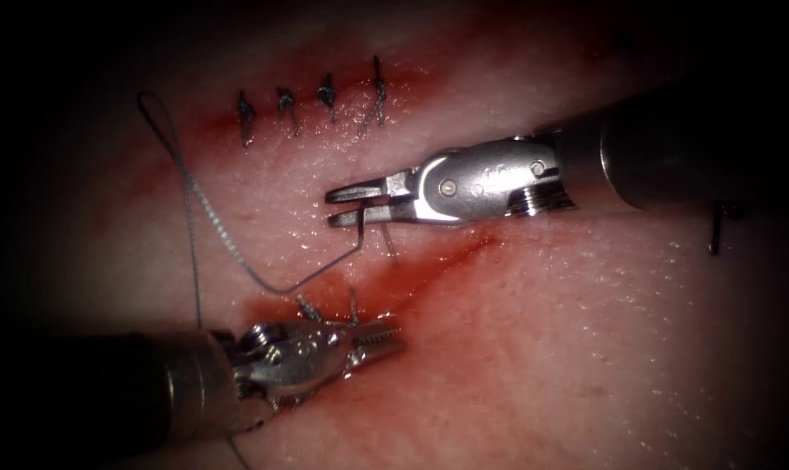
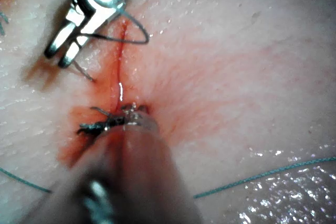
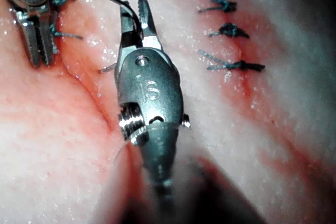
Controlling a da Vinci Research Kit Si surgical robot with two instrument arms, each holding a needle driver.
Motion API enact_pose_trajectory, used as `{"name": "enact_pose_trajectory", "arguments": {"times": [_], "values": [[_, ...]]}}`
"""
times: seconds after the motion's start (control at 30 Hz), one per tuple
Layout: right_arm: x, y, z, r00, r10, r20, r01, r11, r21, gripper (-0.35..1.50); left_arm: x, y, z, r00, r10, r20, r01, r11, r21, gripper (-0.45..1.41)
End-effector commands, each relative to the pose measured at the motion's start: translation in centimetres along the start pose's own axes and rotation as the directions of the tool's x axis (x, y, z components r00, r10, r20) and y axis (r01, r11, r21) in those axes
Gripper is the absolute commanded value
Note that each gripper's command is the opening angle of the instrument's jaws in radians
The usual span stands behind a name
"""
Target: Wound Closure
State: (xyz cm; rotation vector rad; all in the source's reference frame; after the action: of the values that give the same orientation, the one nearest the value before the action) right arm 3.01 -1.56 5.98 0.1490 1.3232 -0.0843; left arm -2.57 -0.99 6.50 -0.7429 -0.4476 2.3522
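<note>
the right tool grips the needle near its end; the left tool, jaws apart, holds nothing beside the knot; gentle tension seems wise.

pink tissue, red fluid, teal thread

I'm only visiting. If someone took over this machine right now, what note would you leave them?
Right tool: shut on the thin curved steel needle near one end; the needle is out of the pale pork tissue.
Left tool: tip beside a dark thread knot on the red-stained lower cut.
Done: four dark stitches on the upper cut.
Left: lower cut unstitched right of the knot.
</note>
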Motion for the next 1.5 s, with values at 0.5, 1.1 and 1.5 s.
{"name": "enact_pose_trajectory", "arguments": {"times": [0.5,1.1,1.5], "values": [[-0.19,-0.32,0.11,0.998,-0.054,-0.013,0.055,0.997,0.055,-0.35,-0.03,0.06,0.08,1.000,-0.001,0.001,0.001,1.000,-0.003,0.12],[-0.09,0.08,0.20,0.933,0.359,-0.011,-0.359,0.933,-0.007,-0.35,-0.01,0.15,0.13,1.000,-0.004,0.013,0.004,1.000,-0.010,0.12],[-0.03,0.53,0.13,0.838,0.543,-0.045,-0.545,0.837,-0.054,-0.35,-0.01,0.17,0.17,1.000,-0.001,0.018,0.001,1.000,-0.017,0.10]]}}
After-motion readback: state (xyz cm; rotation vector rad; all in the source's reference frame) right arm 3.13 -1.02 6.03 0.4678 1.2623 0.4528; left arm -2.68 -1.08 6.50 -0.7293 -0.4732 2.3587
